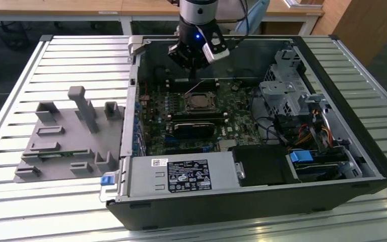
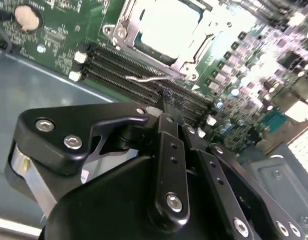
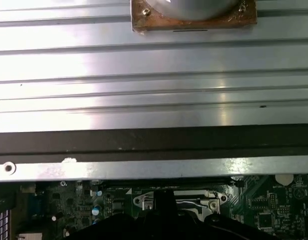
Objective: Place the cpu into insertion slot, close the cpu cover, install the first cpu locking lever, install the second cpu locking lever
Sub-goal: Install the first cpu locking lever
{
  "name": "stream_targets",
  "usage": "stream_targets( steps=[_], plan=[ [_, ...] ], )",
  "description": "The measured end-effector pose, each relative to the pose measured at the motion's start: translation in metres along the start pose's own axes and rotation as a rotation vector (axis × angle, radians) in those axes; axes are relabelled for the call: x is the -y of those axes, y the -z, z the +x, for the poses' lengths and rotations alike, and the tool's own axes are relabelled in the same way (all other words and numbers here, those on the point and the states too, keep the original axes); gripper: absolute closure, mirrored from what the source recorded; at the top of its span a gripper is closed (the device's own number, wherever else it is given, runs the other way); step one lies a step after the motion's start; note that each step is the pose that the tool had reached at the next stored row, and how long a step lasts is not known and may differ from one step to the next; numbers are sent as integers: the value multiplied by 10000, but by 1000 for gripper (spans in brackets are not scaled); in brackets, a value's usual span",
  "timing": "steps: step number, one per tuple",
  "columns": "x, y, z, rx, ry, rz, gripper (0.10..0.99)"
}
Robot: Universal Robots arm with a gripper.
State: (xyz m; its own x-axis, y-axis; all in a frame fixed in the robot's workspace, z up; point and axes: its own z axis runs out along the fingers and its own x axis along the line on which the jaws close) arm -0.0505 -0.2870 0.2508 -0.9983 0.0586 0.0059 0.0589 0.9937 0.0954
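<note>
Gripper linkage sits closest in the second wrist view: fingers closed to a narrow tip, nothing visible between them. Tip hangs over the black memory slots, just beside a thin wire lever along the socket edge. Can't tell if it touches the lever. cpu sits in the insertion slot, its bright metal top showing through the window of the cpu cover, which lies flat over it. Exterior view: gripper at 12 o'clock of the slot, inside the open PC case. Grey fixture block at 9 o'clock of the case.
</note>
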Motion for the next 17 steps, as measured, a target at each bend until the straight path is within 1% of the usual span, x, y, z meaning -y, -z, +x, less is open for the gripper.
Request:
stream_targets(
  steps=[3,10,17],
  plan=[
    [3,-19,-1,16,19,-1,980],
    [9,-99,-36,36,54,-3,980],
    [8,-132,-109,39,55,-4,980]
  ],
)
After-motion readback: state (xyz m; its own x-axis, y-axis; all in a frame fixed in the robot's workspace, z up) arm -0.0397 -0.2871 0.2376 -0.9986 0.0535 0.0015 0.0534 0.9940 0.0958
